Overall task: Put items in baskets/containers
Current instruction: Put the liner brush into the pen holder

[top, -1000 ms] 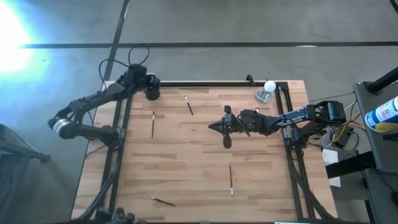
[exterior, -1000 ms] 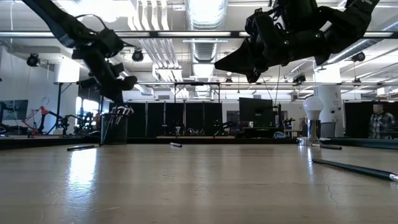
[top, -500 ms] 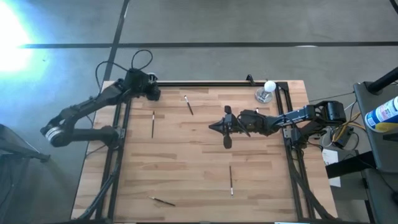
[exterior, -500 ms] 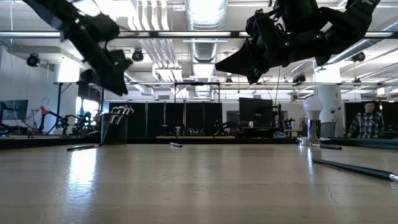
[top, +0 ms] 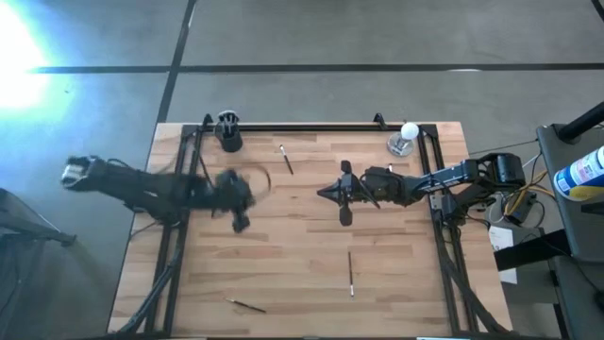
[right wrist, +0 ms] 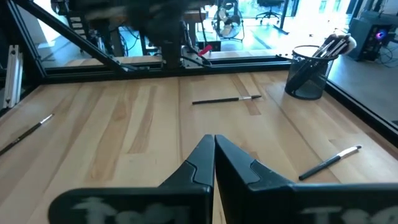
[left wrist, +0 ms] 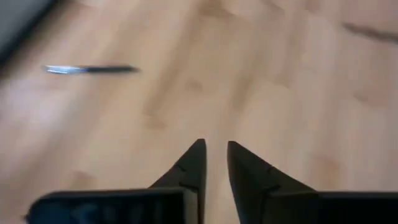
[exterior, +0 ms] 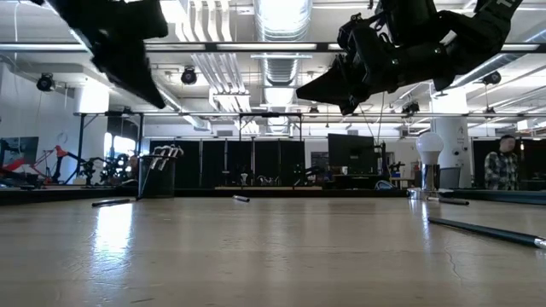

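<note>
Nearest the table's front edge in the high view lie two thin sticks on the pale wooden slat tabletop (top: 283,255): a short dark one (top: 245,305) toward the front left, and a longer dark stick with a pale tip (top: 350,274) right of centre — the same one shows in the low view as a long dark rod (exterior: 486,231) close to the camera.

Farther in, the left gripper (top: 238,210) hangs over the left half of the table, blurred in the high view; in its wrist view its two dark fingers (left wrist: 193,167) stand a narrow gap apart with nothing between them, above bare wood, with one dark stick with a silvery end (left wrist: 90,69) lying well ahead.

The right gripper (top: 330,191) sits over the middle of the table, its arm reaching in from the right edge. Its wrist view shows the two dark fingers (right wrist: 199,163) pressed together, empty.

Beyond them a short dark stick with a pale tip (top: 285,160) lies near the back. At the back left corner stands the small black cylindrical mesh cup (top: 229,133) — several pale-tipped brushes (right wrist: 334,45) already stand in it. At the back right, a white round bulb on a base (top: 406,137) rests by the rail.
</note>
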Robot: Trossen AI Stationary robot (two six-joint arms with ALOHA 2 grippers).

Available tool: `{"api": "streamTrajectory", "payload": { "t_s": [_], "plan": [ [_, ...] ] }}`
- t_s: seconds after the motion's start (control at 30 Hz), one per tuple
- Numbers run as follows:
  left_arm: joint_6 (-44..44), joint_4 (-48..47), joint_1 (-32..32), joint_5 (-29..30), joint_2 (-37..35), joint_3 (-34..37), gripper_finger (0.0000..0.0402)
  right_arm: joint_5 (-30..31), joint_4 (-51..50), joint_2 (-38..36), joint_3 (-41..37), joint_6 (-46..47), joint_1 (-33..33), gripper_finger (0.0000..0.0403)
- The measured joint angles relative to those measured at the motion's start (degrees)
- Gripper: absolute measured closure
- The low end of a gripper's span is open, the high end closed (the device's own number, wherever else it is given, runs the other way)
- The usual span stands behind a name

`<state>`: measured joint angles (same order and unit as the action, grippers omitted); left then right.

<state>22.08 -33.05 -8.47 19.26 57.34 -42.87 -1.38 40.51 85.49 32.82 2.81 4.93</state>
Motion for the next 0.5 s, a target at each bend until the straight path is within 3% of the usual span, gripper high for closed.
{"api": "streamTrajectory", "payload": {
  "t_s": [0.13,0.23,0.5],
  "plan": [
    [6.95,-0.1,-10.66,0.2,5.07,-0.14,0.039,-0.01,0.0,0.0,0.0,0.02,0.0,0.0394],
    [10.81,0.01,-16.66,-0.76,8.5,-1.59,0.0398,-0.01,0.0,0.0,0.0,0.0,0.0,0.0394],
    [21.02,-2.33,-25.02,-6.93,17.57,-8.41,0.0396,-0.01,-0.09,0.0,-0.07,0.0,0.0,0.0394]
  ]
}}
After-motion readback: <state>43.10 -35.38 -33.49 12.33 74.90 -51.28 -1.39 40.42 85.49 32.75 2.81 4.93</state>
